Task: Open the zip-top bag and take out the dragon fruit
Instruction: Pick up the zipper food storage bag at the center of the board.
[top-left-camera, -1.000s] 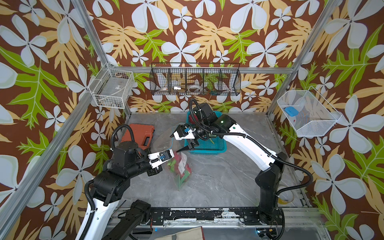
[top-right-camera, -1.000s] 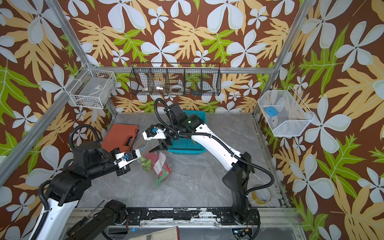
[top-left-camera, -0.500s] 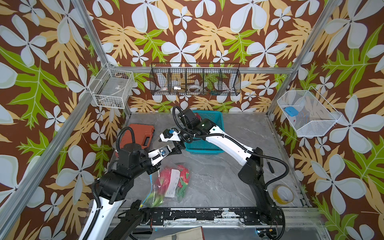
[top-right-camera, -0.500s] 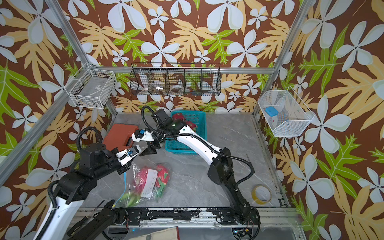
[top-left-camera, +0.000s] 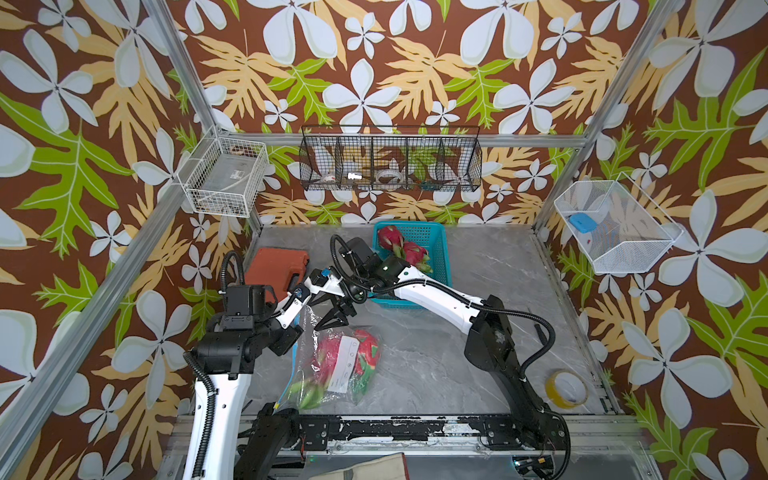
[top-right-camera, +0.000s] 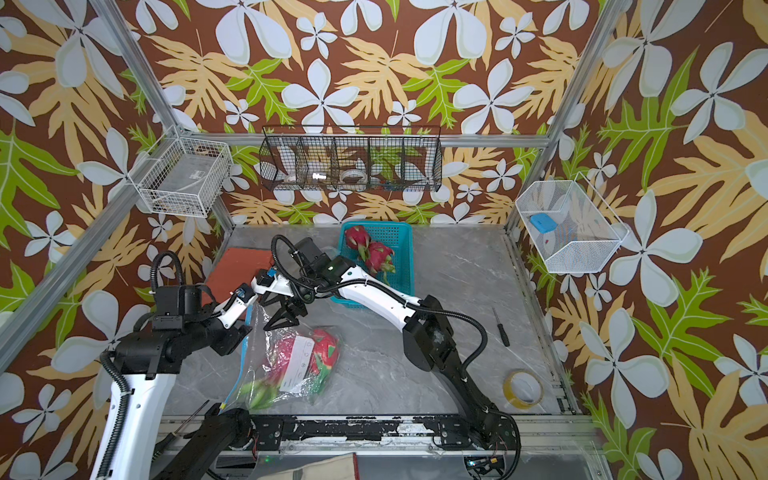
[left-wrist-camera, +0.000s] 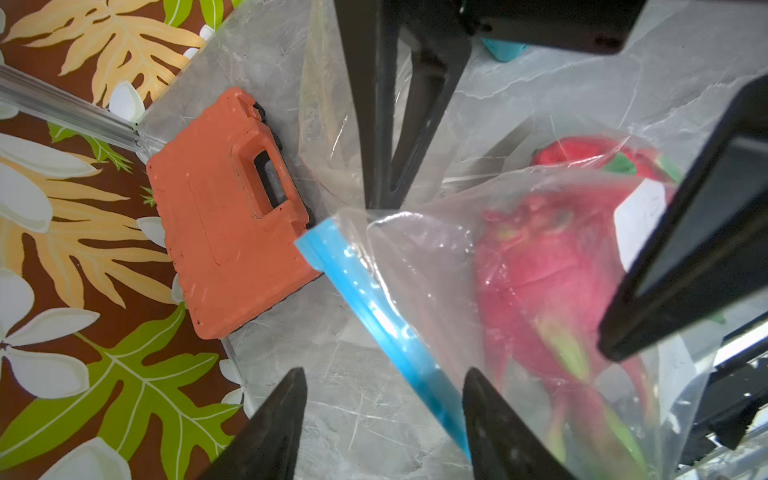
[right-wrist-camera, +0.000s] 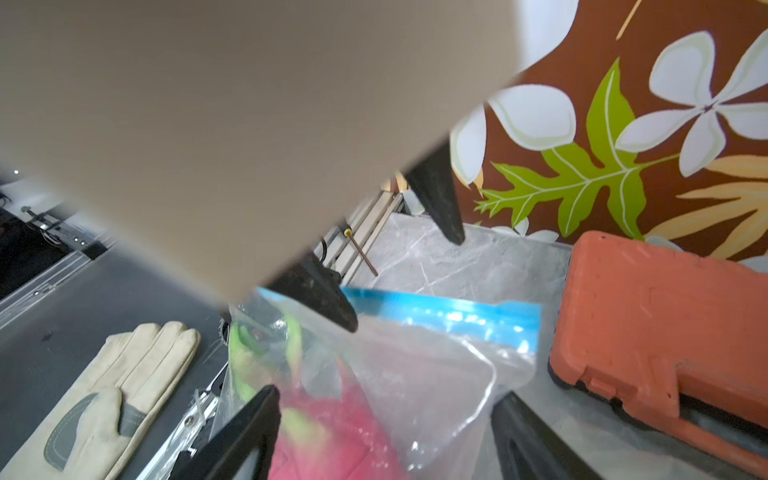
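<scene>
The clear zip-top bag (top-left-camera: 357, 386) lies on the grey table toward the front, its blue zip strip (left-wrist-camera: 374, 299) along the left edge. Inside it are a pink dragon fruit (top-left-camera: 326, 359) and a redder one (top-left-camera: 369, 351), partly behind a white label. Two more dragon fruit (top-left-camera: 405, 249) sit in the teal basket (top-left-camera: 438, 266). My left gripper (left-wrist-camera: 384, 374) is open, with the zip strip running beside one fingertip and bare table between the tips. My right gripper (top-left-camera: 321, 314) hangs open just above the bag's upper end; in its wrist view the right gripper (right-wrist-camera: 386, 399) spans the film and pink fruit.
An orange tool case (top-left-camera: 277, 268) lies at the back left, close to both grippers. A tape roll (top-left-camera: 567, 388) and a screwdriver (top-right-camera: 500, 326) lie at the right. A cream glove (right-wrist-camera: 104, 395) rests past the front rail. Wire baskets hang on the walls.
The bag, held up by my left gripper a second ago, has dropped and lies on the table. My left gripper has opened and let it go. The right arm swung left and forward.
</scene>
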